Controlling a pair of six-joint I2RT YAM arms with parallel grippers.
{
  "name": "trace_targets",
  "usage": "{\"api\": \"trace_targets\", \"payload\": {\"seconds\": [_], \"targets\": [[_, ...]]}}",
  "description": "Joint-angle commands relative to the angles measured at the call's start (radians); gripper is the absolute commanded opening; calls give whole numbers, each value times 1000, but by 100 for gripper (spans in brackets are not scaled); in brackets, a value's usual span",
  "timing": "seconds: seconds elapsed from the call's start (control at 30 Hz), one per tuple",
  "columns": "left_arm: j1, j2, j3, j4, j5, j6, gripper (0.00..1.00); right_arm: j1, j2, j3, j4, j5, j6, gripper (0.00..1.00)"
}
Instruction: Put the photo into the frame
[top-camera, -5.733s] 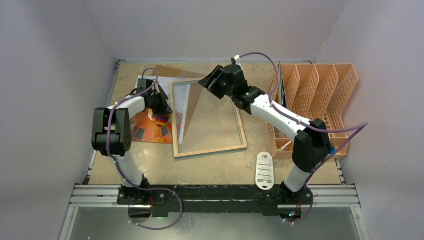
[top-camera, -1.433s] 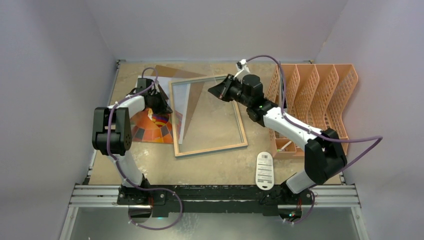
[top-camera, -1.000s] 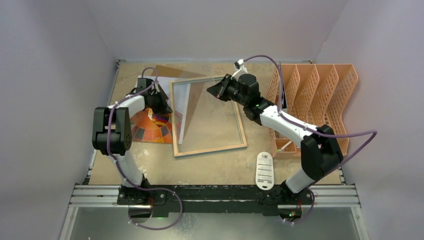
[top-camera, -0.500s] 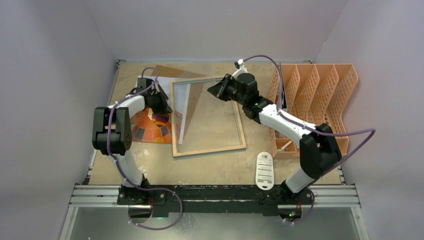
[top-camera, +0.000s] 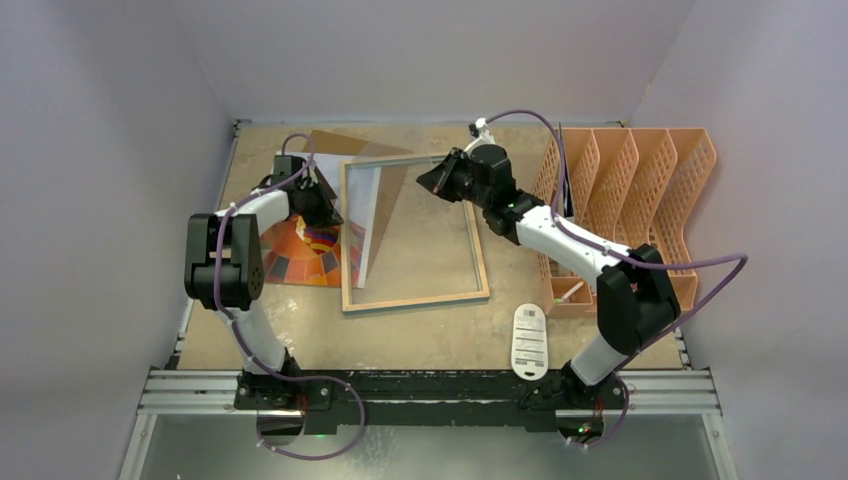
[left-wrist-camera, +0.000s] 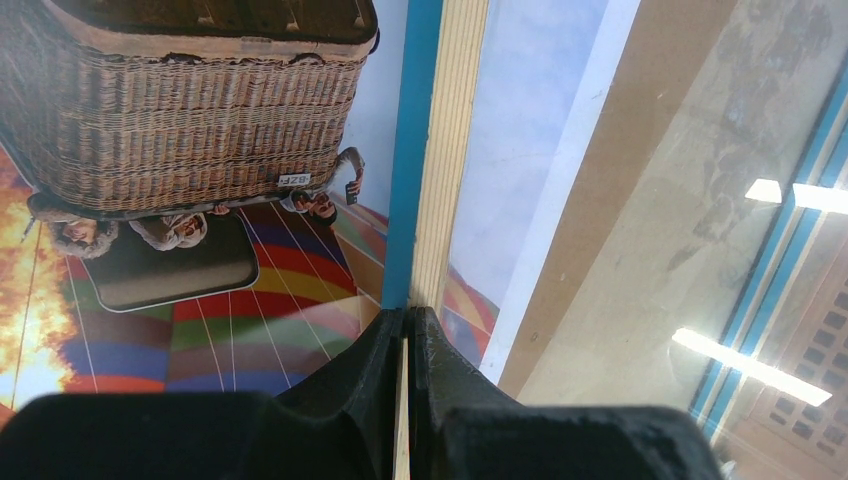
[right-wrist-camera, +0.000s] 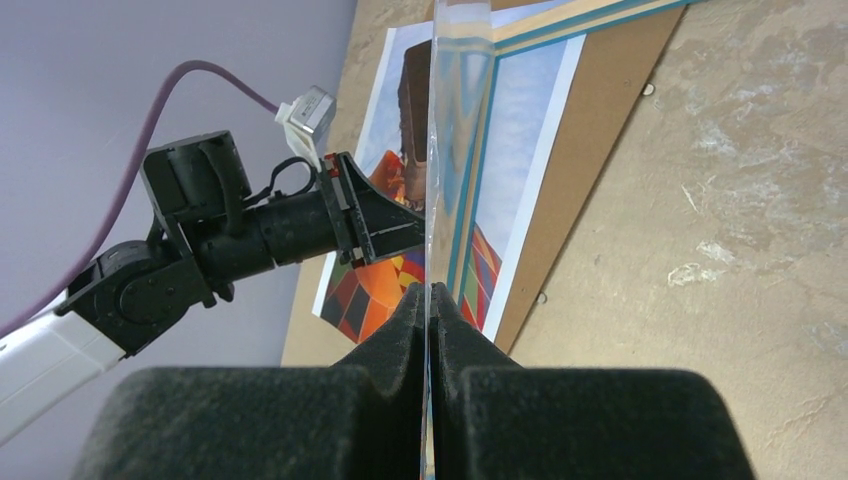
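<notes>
On the bench (top-camera: 420, 335), the frame (top-camera: 415, 301) sat wood side up, overlapping the photo (top-camera: 300, 262), which lay picture-up at its left. The left jaws pinched the frame's left rail. The right jaws were pressed onto the edge of the glass pane (right-wrist-camera: 440, 120) by the far right corner. On the photo's printed basket (left-wrist-camera: 190, 110), a small label (left-wrist-camera: 291, 179) was too small to read with certainty.
</notes>
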Motion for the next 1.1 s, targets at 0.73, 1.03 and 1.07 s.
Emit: {"api": "trace_targets", "payload": {"seconds": [0.73, 1.03, 1.07], "targets": [[-1, 36, 4, -38, -31, 17, 9, 15, 26, -87, 6, -19, -47, 40], [-2, 39, 6, -44, -26, 22, 11, 15, 40, -40, -86, 73, -155, 40], [-2, 40, 6, -43, -26, 23, 11, 15, 42, -37, -97, 81, -173, 40]]}}
